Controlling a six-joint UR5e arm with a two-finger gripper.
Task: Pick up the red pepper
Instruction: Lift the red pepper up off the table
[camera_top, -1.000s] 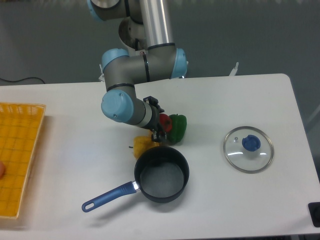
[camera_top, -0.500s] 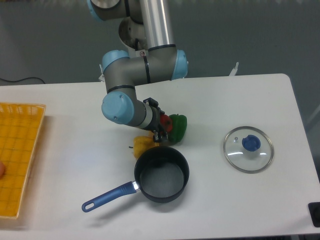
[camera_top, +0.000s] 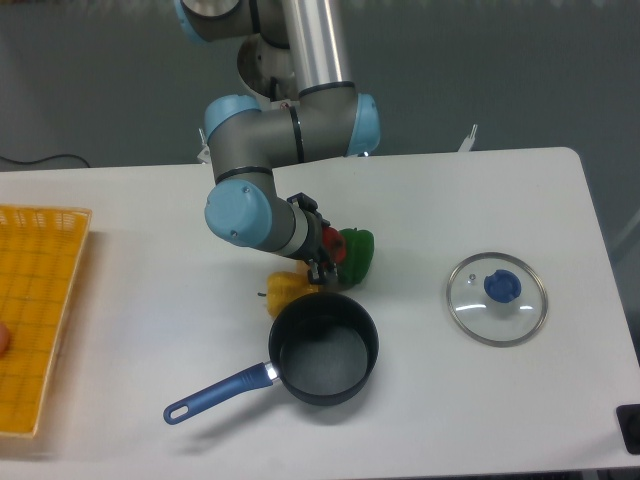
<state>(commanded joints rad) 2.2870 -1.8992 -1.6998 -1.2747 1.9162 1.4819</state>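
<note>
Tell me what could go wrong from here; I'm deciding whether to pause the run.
The small glossy red pepper sits wedged against the green pepper, so the two-finger gripper may nudge or catch the green one instead. The yellow pepper and the black saucepan lie close below, so a sideways move could knock them. The gripper mostly hides the red pepper, so the grasp cannot be confirmed.
</note>
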